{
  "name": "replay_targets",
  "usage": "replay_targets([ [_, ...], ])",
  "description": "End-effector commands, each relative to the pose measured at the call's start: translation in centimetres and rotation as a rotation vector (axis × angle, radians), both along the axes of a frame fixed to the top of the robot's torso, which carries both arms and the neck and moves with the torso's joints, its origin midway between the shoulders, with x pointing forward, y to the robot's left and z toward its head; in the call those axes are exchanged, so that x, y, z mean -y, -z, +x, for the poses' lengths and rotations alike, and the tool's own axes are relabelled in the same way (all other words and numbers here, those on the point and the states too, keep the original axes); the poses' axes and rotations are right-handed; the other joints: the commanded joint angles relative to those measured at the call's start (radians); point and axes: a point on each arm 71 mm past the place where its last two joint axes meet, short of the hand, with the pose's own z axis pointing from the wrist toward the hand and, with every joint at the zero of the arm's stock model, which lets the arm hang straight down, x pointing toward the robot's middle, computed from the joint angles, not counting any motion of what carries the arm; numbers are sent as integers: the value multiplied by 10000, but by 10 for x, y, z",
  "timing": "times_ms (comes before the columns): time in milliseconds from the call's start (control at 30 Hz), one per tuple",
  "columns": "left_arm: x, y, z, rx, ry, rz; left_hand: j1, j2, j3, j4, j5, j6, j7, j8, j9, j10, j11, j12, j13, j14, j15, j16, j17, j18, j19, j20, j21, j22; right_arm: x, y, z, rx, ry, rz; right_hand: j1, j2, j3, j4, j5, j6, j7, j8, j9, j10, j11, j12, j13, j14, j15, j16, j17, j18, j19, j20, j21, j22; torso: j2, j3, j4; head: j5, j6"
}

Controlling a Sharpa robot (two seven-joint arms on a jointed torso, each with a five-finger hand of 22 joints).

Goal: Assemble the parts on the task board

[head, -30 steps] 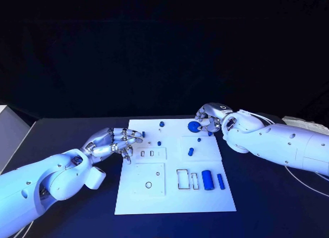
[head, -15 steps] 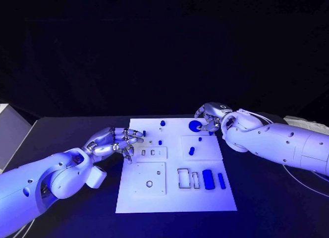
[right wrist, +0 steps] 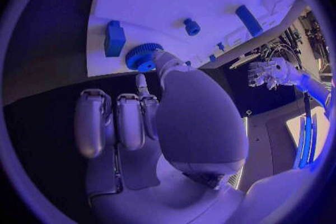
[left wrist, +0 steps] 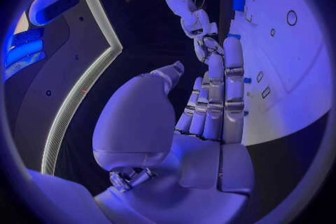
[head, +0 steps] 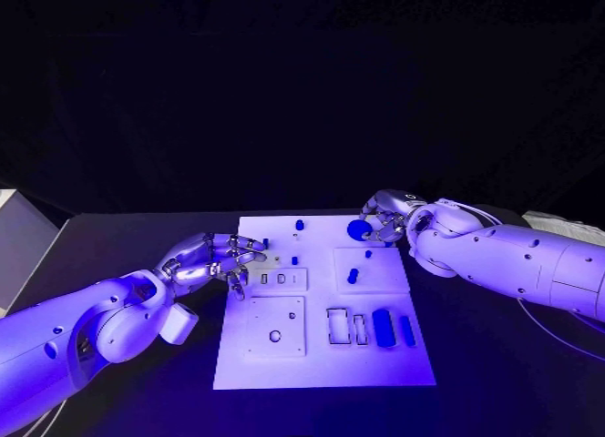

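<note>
The right hand [head: 385,225] is at the far right corner of the task board [head: 323,364], its fingers [right wrist: 162,63] closed on a blue toothed wheel [right wrist: 143,56] held just above or against the white surface there; I cannot tell whether the wheel touches the board. The grip looks narrow, at the wheel's rim, so my worry is that it tips or slips out as it is lowered, or lands off its seat and rolls toward the board's edge. The small blue peg [right wrist: 191,26] and the blue block [right wrist: 114,38] stand close by and could be knocked by a knuckle.

The left hand [head: 216,259] hovers at the board's left edge with its fingers [left wrist: 225,81] nearly straight and the thumb apart; whether they pinch anything I cannot tell. It hangs so near the edge that a nudge could shift the board on the bench [head: 145,237] and spoil the right hand's aim. The long blue pieces [head: 382,325] near the front lie well apart from both hands.
</note>
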Motion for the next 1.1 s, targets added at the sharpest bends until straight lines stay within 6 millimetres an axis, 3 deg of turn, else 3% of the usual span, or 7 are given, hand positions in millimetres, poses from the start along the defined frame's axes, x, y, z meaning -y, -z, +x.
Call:
replay_targets([
  [33,3,-1,-2,23,261,-58,-9,112,-20,-15,37,-20,62,-29,3,-39,25,-22,4,-82,17,57,8,4,53,-3,34,12,0,3,0,-467,37,26,-116,17,43,50,15,85,1,48,17,84,-14,29,1478,459,60,61,43,-120,870,83,42,242,-7,2,-10,3,-25],
  [667,3,-1,-2,15,259,-40,2,121,-13,-23,37,-26,82,-38,2,-45,42,-20,5,-90,27,67,29,1,47,2,42,15,-3,6,5,-903,70,241,-615,402,379,85,232,177,18,114,30,127,8,63,1570,471,73,175,247,-150,862,115,226,489,10,0,-6,41,-97],
  [1100,2,0,-2,-7,264,-17,74,136,18,-75,37,-25,103,-50,1,-47,62,-13,10,-110,40,84,67,-1,33,9,59,23,-9,5,5,-581,108,17,-483,343,761,-159,306,319,15,212,53,82,1,26,1545,457,70,187,261,-154,847,140,272,556,-3,0,-22,68,-174],
])
